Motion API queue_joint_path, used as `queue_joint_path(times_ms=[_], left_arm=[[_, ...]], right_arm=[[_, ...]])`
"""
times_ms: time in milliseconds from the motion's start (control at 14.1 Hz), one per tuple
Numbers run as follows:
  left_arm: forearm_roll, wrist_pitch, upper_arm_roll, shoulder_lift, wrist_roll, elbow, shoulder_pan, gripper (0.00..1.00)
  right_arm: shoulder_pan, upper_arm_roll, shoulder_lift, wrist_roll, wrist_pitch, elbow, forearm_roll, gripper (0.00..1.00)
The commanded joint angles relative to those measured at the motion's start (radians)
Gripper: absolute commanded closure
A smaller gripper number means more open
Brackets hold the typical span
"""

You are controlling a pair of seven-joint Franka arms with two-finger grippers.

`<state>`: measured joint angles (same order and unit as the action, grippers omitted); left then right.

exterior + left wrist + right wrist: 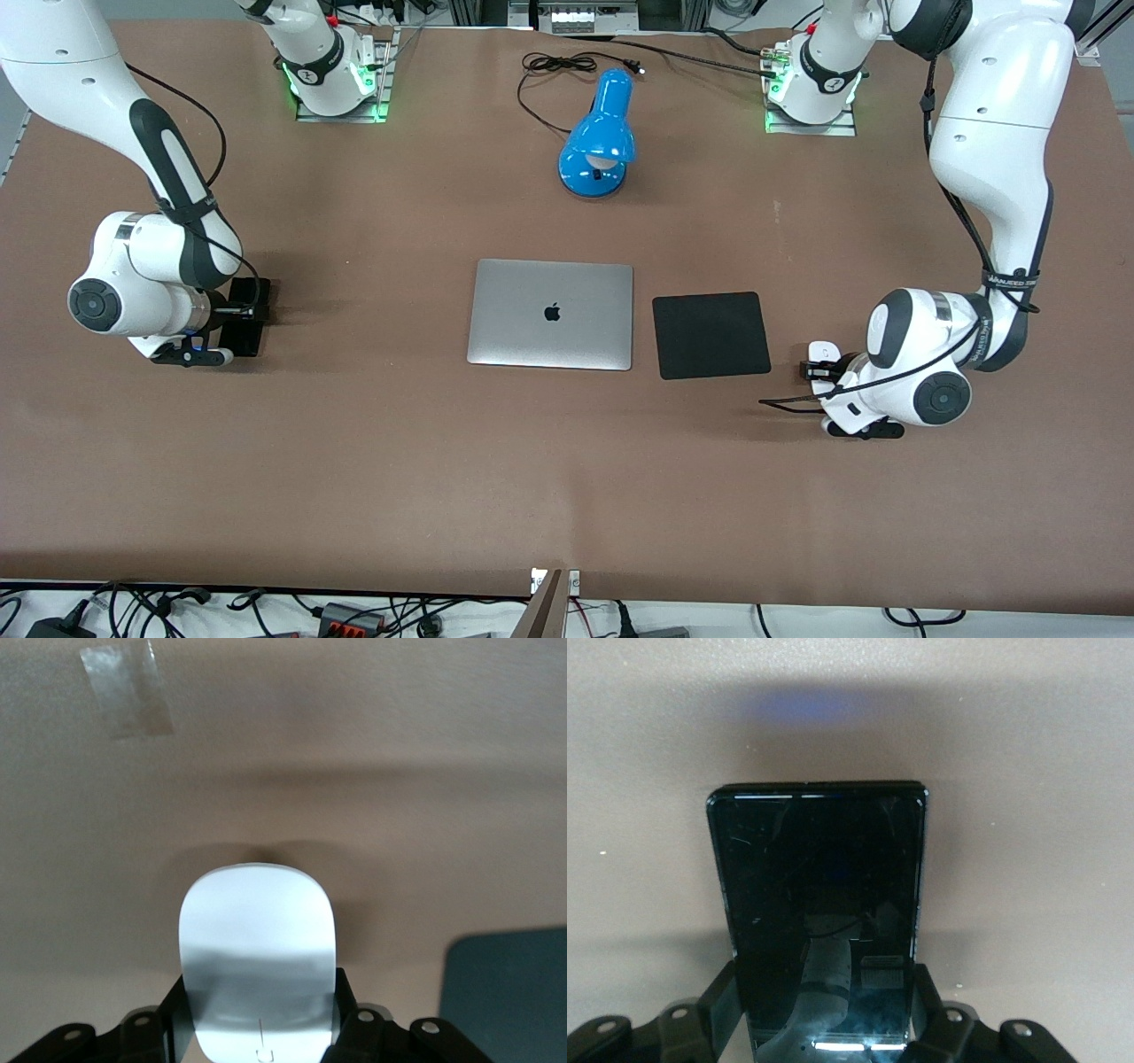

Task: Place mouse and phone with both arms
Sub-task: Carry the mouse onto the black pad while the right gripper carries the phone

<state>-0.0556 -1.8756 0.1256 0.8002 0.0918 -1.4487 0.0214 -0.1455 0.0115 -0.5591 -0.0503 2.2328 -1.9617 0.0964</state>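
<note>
Flanking the white mouse at its narrow sides, the left gripper has its fingers closed onto it — a light, slick, rigid shell best pinched there. It sits beside the black mouse pad toward the left arm's end. The right gripper grips the glossy phone by its long edges — thin, slippery, scratch-prone — at the right arm's end of the table.

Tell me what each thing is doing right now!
Mouse: gripped between the left gripper's jaws.
Phone: gripped between the right gripper's jaws, screen dark.
Laptop: lid closed, flat on the table.
Mouse pad: lying flat beside the laptop, nothing on it.
Blue desk lamp: off, cord unplugged, lying loose.
</note>
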Motion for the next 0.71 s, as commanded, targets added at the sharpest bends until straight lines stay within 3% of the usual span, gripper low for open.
queue_joint_path(times_ms=[0, 213, 426, 639], left_arm=[[0.019, 0.111, 0.086, -0.03, 0.032, 0.04, -0.015, 0.52], [0.02, 0.142, 0.199, -0.02, 0.245, 0.034, -0.038, 0.53], [0.013, 0.092, 0.21, 0.005, 0.301, 0.004, -0.121, 0.52], [0.01, 0.056, 0.209, 0.022, 0.301, -0.019, -0.149, 0.51]], right_arm=[[-0.014, -0.012, -0.005, 0.007, 0.002, 0.006, 0.017, 0.7], [-0.013, -0.013, 0.002, 0.009, -0.002, 0.007, 0.017, 0.8], [0.0, -0.024, 0.068, 0.01, -0.066, 0.015, 0.005, 0.82], [0.029, -0.08, 0.114, 0.02, -0.134, 0.046, 0.003, 0.82]])
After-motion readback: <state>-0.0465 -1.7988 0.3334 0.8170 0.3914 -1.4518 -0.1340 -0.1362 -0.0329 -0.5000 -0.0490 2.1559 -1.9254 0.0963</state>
